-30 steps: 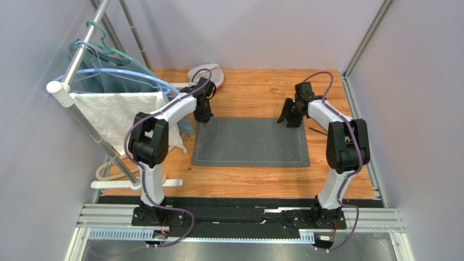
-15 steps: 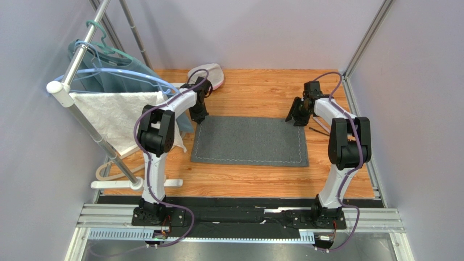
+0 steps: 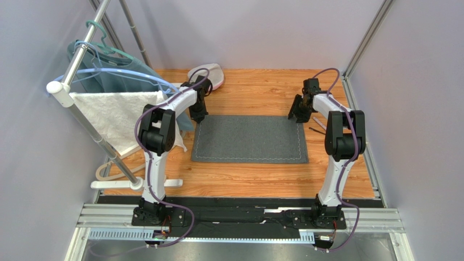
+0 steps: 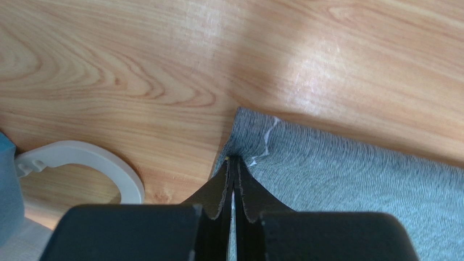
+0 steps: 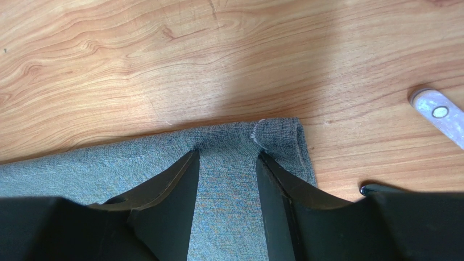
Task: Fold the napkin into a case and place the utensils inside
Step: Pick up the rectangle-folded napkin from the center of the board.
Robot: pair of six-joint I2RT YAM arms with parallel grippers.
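Napkin (image 3: 249, 139) flat on table (image 3: 256, 87), left tool (image 4: 233, 161) pinching one corner, right tool (image 5: 227, 154) spread astride another.

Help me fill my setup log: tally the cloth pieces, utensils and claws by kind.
Cloth pieces: 3 (napkin, white towel, teal garment)
Utensils: 2 (pale utensil, black utensil)
Claws: 2 (left claw, right claw)
Total: 7
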